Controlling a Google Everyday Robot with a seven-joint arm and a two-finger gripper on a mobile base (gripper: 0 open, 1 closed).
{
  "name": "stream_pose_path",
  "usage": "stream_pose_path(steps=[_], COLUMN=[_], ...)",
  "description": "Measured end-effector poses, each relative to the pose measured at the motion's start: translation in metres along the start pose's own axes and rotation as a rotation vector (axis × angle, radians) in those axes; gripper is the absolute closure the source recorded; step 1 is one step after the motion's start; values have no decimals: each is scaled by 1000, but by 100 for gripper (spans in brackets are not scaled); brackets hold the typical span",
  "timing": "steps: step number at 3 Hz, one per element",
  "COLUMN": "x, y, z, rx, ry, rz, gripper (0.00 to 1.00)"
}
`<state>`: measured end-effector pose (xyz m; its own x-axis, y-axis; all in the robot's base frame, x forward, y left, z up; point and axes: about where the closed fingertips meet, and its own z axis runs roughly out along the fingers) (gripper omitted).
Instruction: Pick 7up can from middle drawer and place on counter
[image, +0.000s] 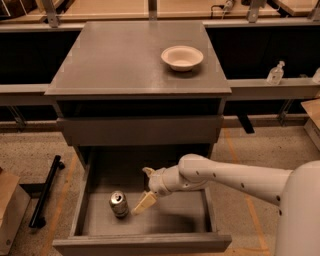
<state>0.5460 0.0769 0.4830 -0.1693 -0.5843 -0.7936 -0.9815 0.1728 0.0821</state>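
Note:
The 7up can (119, 203) stands upright on the floor of the pulled-out middle drawer (150, 243), left of centre, with its silver top showing. My gripper (145, 188) reaches into the drawer from the right on the white arm. It sits just right of the can and does not touch it. It is open and empty, with one pale fingertip (143, 203) low beside the can and the other higher up. The counter (125, 60) is the grey top slab of the cabinet, above the drawers.
A white bowl (182, 57) sits on the counter at the back right. The upper drawer (140, 130) is closed, right above the open one. A black bar (46, 197) and a cardboard box (10, 210) lie on the floor at left. A bottle (275, 73) stands on a ledge at right.

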Motion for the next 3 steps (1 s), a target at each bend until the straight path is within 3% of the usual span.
stream_pose_path(steps=[3], x=[1], y=[5], z=[102], rx=[-176], ry=[-141], rz=[15], gripper=[0])
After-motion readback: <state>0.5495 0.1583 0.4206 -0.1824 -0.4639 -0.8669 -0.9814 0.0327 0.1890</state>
